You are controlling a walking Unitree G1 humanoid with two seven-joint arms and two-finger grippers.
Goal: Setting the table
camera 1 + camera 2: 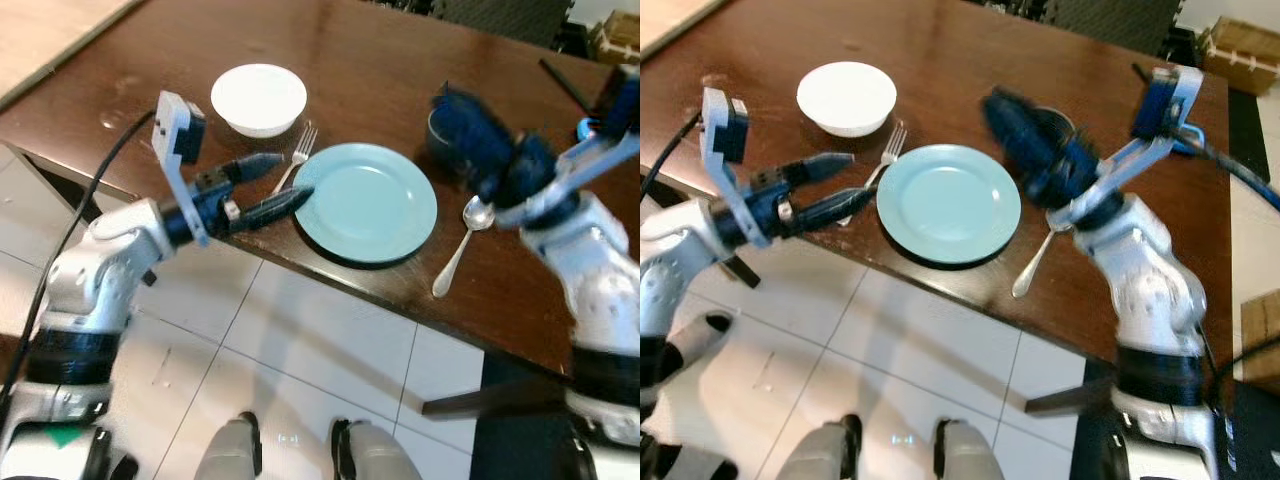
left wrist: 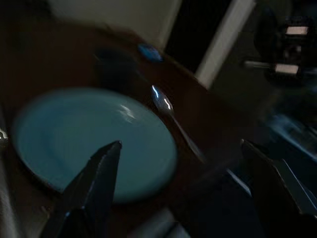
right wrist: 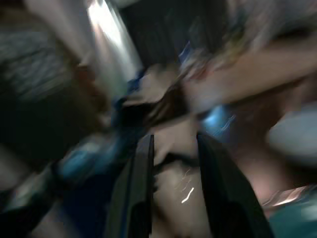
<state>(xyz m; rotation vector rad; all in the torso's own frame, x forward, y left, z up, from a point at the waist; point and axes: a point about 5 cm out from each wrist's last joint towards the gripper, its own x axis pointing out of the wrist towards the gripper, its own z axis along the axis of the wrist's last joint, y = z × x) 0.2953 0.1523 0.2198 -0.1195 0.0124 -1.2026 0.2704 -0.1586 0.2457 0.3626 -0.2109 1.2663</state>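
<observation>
Left gripper (image 1: 275,182) at the table's near edge, black fingers spread with nothing between them, tips just over the rim of the plate (image 1: 367,201) beside the fork (image 1: 298,153). Right gripper (image 1: 1025,130) blurred above the far right of the plate — whether open or closed, cannot tell; dark blue smear around it, in front of a dark cup (image 1: 440,128) largely hidden behind.

No readable writing or labels anywhere.

Plate round, pale blue, smooth and glossy. Fork silver, lying just left of the plate, tines pointing away from the edge. Spoon (image 1: 464,240) silver, lying to the plate's right, bowl end farthest from the edge. Bowl (image 1: 259,98) white, round, sitting beyond the fork. Table (image 1: 150,70) dark brown wood, polished, with a few pale smudges. White tiled floor (image 1: 300,370) below — right wrist view too smeared to read.
</observation>
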